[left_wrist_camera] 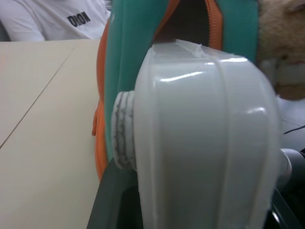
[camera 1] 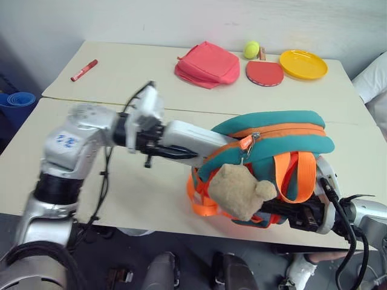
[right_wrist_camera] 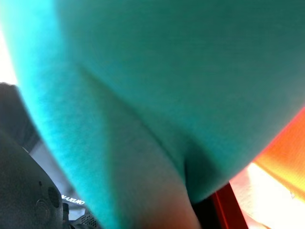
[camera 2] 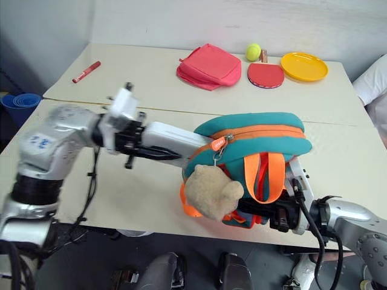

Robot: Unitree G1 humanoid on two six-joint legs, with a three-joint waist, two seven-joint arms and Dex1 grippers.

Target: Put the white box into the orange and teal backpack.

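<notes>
The orange and teal backpack (camera 1: pixel 272 130) stands near the table's front edge with its zipper open toward my left arm and a tan plush bear (camera 1: pixel 239 190) hanging on its front. My left gripper (camera 1: pixel 158 148) is shut on the white box (camera 1: pixel 187 140) and holds it level. The box's far end sits at the backpack's opening, under the teal flap. In the left wrist view the white box (left_wrist_camera: pixel 205 133) is close up, with the dark opening behind it. My right gripper (camera 1: pixel 291 215) is at the backpack's lower right, shut on its fabric.
At the back of the table lie a pink-red pouch (camera 1: pixel 207 64), a tennis ball (camera 1: pixel 251 49), a red paddle (camera 1: pixel 264 72) and a yellow plate (camera 1: pixel 303 64). A red marker (camera 1: pixel 84 70) lies at the back left. A person in a white shirt (left_wrist_camera: pixel 52 19) is beyond the table.
</notes>
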